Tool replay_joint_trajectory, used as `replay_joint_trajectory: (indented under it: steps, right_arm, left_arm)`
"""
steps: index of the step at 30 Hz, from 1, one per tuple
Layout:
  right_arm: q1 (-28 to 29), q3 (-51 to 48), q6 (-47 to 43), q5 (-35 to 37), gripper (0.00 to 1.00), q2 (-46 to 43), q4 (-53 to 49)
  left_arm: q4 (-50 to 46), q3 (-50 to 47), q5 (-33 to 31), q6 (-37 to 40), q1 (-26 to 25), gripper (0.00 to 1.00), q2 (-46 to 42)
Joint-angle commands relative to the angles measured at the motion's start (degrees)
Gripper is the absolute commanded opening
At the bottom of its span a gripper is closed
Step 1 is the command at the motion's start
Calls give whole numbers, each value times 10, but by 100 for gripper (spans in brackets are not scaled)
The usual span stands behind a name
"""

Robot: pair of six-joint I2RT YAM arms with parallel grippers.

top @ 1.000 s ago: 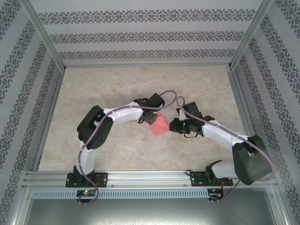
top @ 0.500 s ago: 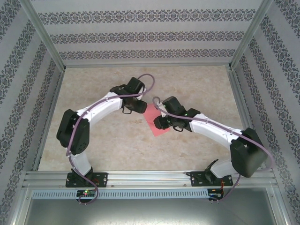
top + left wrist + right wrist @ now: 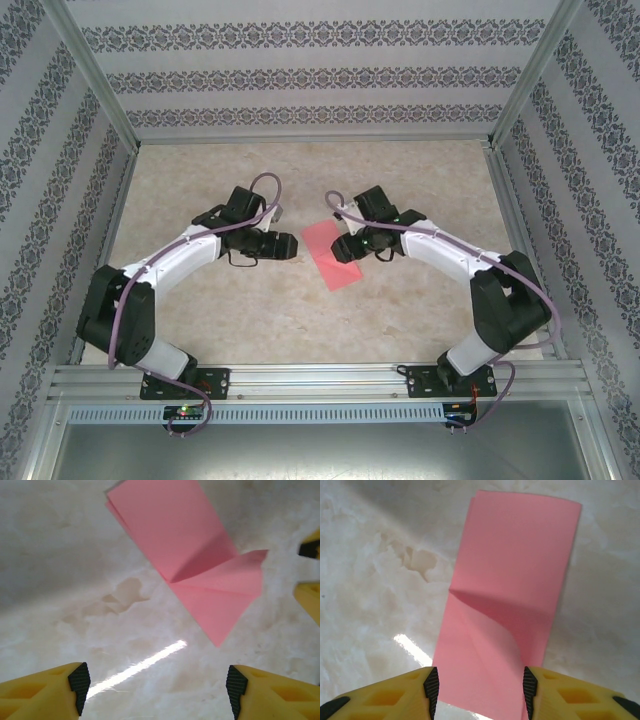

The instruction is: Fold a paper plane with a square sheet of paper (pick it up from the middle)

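1. The square sheet of paper (image 3: 333, 256), thin, plain and pink-red, lay doubled into a long rectangle on the pale marbled table (image 3: 250, 310), mid-table between your two arms. No dart shape yet; I judged this an early fold.
2. One corner flap (image 3: 227, 575) stood up off the sheet along a diagonal crease. In the right wrist view it curled loosely (image 3: 487, 645) rather than lying pressed. Likely a nose fold that wanted creasing.
3. Your right gripper (image 3: 349, 245) sat at the sheet's right edge, its jaws partly parted above the near end of the paper (image 3: 515, 560), apparently placed to work that flap.
4. Your left gripper (image 3: 291, 245) hung just left of the sheet, apart from it, jaws wide with nothing between them (image 3: 155, 680). This kept it clear of the fold.
5. Hard to make out:
   - exactly how high the right pads hovered above the paper;
   - the sheet's near end, cut off at the bottom of the right wrist view;
   - its far corner, cropped in the left wrist view (image 3: 170, 535);
   - the lower layer, covered throughout.
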Motion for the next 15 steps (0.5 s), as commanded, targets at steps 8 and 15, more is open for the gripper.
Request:
replay_joint_trajectory:
  steps: [8,15]
  right_arm:
    - [-37,62,-58,-79,47,101,-57]
    - [-41,81,-61,-129,35,142,-59]
  left_arm:
    - [177,-76,95,-106,4,77,-26]
    - [180,-83,104,-108,4,77,-21]
